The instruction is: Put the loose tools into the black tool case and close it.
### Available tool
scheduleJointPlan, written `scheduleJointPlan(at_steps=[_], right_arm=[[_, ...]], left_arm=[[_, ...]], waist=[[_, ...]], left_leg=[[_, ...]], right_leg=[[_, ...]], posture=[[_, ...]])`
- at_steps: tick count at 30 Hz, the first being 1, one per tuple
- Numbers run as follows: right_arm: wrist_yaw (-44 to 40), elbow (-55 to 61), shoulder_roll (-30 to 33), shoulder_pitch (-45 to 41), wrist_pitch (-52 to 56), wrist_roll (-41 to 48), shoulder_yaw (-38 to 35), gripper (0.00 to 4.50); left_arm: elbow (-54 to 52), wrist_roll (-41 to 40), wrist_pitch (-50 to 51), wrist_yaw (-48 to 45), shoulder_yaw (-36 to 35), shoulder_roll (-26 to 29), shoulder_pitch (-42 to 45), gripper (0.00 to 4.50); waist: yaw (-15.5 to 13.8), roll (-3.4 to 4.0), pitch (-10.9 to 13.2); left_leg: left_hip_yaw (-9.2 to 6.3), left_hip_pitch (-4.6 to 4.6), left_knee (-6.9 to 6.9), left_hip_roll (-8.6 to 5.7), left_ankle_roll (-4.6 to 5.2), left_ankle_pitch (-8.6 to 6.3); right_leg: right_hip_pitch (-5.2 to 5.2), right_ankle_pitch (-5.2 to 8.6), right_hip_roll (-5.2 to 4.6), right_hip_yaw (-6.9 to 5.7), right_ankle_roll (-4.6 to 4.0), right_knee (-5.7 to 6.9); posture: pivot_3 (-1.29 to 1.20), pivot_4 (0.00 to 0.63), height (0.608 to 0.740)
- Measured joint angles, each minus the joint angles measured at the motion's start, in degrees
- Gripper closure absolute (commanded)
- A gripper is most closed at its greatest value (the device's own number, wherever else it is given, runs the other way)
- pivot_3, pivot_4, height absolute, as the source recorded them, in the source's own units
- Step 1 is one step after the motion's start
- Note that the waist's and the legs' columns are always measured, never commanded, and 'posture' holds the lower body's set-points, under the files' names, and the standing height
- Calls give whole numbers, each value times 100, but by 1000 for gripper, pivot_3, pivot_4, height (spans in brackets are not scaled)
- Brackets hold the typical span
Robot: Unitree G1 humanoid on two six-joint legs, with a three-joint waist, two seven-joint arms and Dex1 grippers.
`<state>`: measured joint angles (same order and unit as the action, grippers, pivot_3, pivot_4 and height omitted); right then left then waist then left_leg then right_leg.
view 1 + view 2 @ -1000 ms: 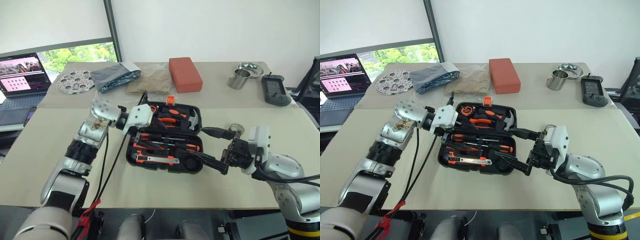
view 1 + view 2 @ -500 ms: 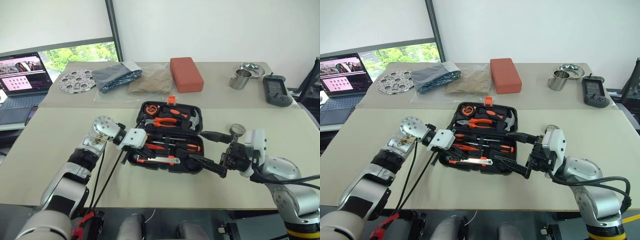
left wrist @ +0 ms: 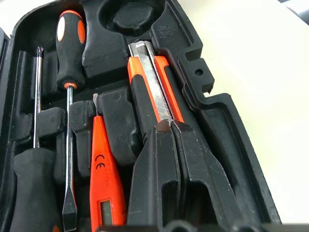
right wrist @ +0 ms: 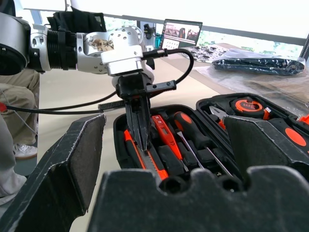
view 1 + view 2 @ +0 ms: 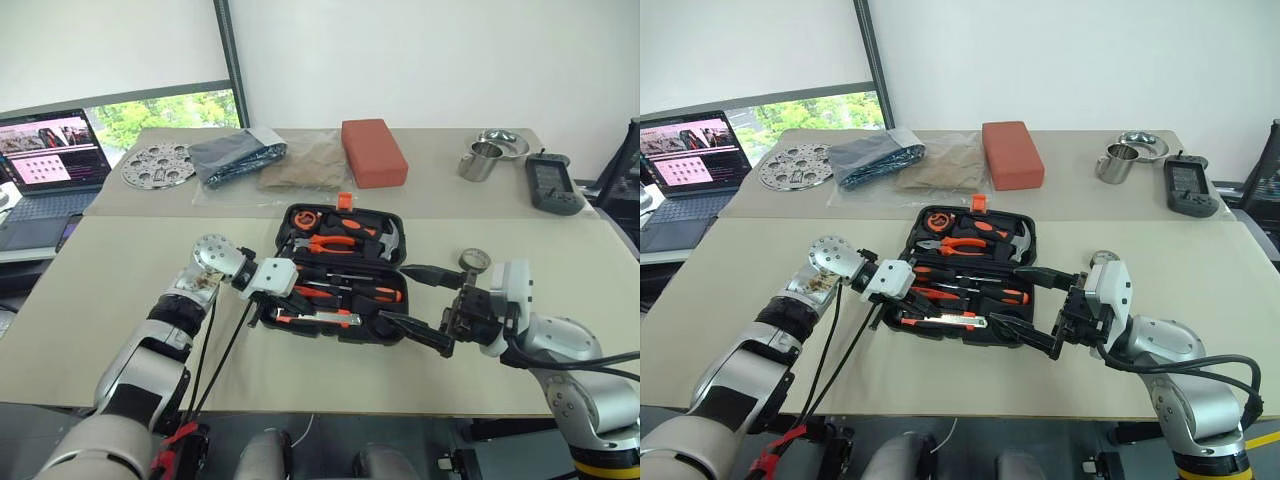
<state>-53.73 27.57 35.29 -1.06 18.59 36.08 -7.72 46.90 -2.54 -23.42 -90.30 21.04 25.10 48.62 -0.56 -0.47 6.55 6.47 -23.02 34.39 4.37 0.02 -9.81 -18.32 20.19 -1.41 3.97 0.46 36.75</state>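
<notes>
The black tool case (image 5: 340, 334) lies open mid-table, its far half holding pliers, a hammer and a tape measure. In its near half lie screwdrivers (image 3: 70, 53), an orange tester screwdriver (image 3: 104, 179) and the orange-and-black utility knife (image 3: 149, 77). My left gripper (image 3: 166, 124) is shut, pointing steeply down, its tips resting on the knife's metal blade at the case's left end (image 5: 268, 308). My right gripper (image 5: 395, 292) hangs open at the case's right end, one finger over the case and nothing between the fingers.
A laptop sits beyond the table's left edge; on the far table sit a perforated metal disc (image 5: 157, 164), a dark bag (image 5: 237, 155), a brown packet (image 5: 305, 160), a red block (image 5: 372, 150), a metal cup (image 5: 480, 158), a bowl (image 5: 503, 138) and a dark handheld device (image 5: 550, 180).
My left gripper has dropped from above the case's left edge down onto the knife and has shut. The right gripper has stayed where it was, still open.
</notes>
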Motion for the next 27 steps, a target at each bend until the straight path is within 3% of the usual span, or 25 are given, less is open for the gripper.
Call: scheduleJointPlan(at_steps=[8,16,19,27], right_arm=[[1,1,1,15,0,0,-10,0],[172,-66,126,-31,2,-175,-51,0],[558,-345,314,-231,67,-577,-130,0],[740,-2060,1496,-1101,378,-1890,171,0]], left_arm=[[546,127,67,57,23,-182,247,4405],[269,-25,531,106,-290,-203,102,4405],[-431,-407,1327,190,-623,-152,-37,3711],[-3465,-1712,4209,890,-1555,499,-393,741]], waist=[[-3,-2,-2],[14,2,-3],[41,0,2],[141,10,2]], left_leg=[[-4,2,14,0,1,0],[-9,-21,22,2,1,0],[-8,-44,20,4,2,1],[4,-41,-2,5,-12,10]], right_leg=[[3,0,-1,-2,1,12],[-18,-1,0,-3,2,21],[-45,-1,5,0,1,24],[-62,2,9,18,5,16]], posture=[[0,150,740],[0,150,740],[0,150,740],[0,150,740]])
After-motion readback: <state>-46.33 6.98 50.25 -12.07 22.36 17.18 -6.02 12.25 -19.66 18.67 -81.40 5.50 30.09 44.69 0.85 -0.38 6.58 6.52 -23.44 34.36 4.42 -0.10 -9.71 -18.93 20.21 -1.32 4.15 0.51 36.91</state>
